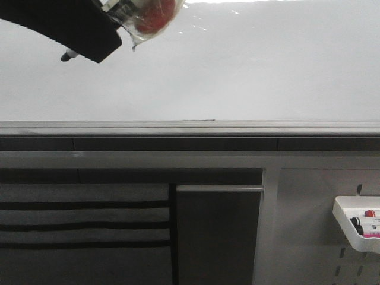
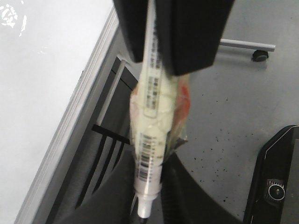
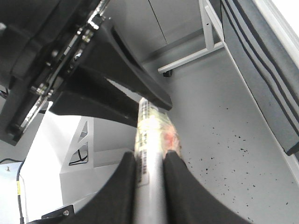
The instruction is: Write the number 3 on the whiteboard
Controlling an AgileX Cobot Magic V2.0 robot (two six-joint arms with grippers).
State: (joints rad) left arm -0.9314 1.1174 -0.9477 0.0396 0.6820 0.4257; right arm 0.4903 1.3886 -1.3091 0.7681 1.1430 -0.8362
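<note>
The left claw point(image 2: 175, 65) was pinching a white marker point(image 2: 150, 140), its black fingers pressed against the barrel. A wad of clear tape with a red patch bulked out the barrel, probably to stop it slipping under writing pressure. In the right wrist view the right claw point(image 3: 150, 170) was clamped on the same marker point(image 3: 148, 135), and a second black claw gripped it further along. Both claws therefore appeared to hold one marker, which suggests a handover or a cap removal; which of the two could not be told.

In the front view a black claw point(image 1: 77, 32) with the taped bundle sat at 11 o'clock, in front of the whiteboard point(image 1: 237, 65). Whether the tip touched the surface could not be told. The whiteboard filled the upper half of that view, with its grey ledge point(image 1: 190, 127) along the lower edge. No number 3 was visible on it; by this judgement, writing had not yet begun.

A small white tray point(image 1: 347, 222) hung at 4 o'clock. It contained markers: two black caps, one red, and a pink label.
</note>
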